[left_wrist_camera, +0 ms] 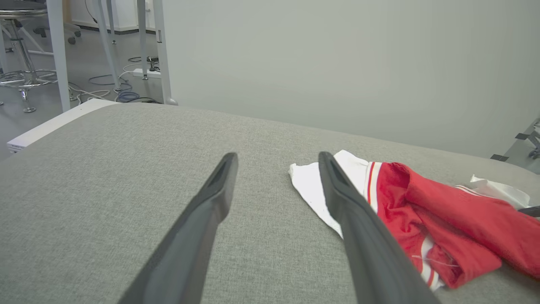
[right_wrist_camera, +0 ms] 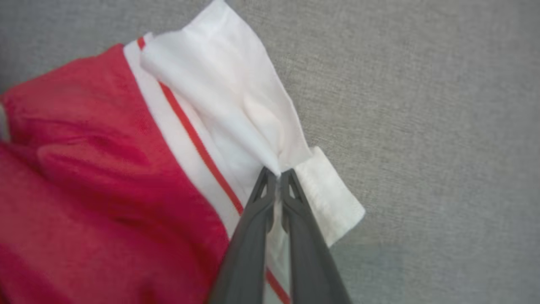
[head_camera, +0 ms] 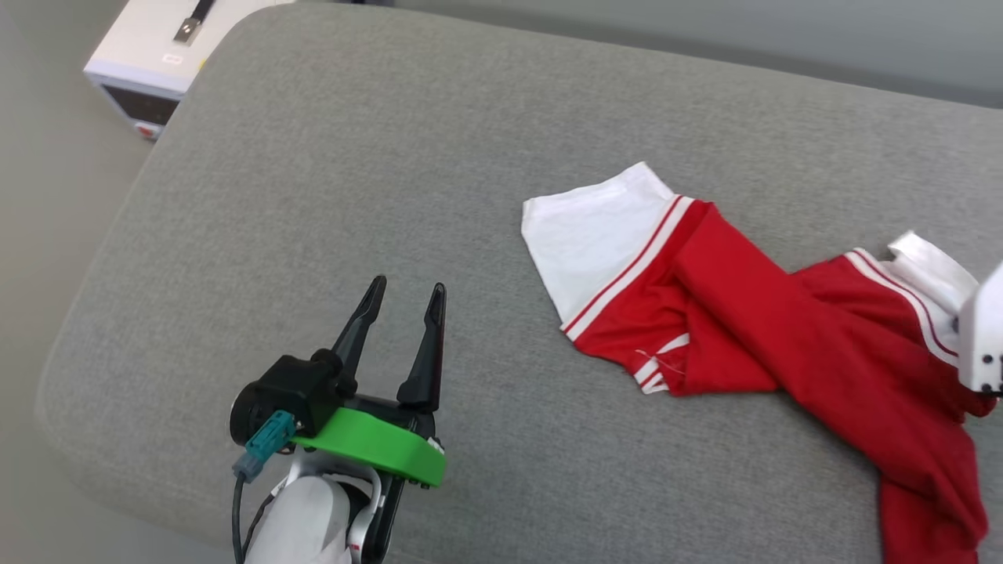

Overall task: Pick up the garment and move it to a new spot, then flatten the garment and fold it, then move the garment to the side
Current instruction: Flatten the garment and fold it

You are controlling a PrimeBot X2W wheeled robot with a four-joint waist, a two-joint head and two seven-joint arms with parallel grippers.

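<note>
Garment [head_camera: 744,313]: one | white sleeves [head_camera: 588,235]: two | right jaws: pinching one sleeve

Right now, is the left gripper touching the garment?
No, the left gripper is open above bare grey cushion, well clear of the garment.

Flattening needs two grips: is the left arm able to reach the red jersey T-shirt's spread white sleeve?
Probably yes: the open left gripper sits beside the white sleeve, only bare grey fabric cushion between.
</note>
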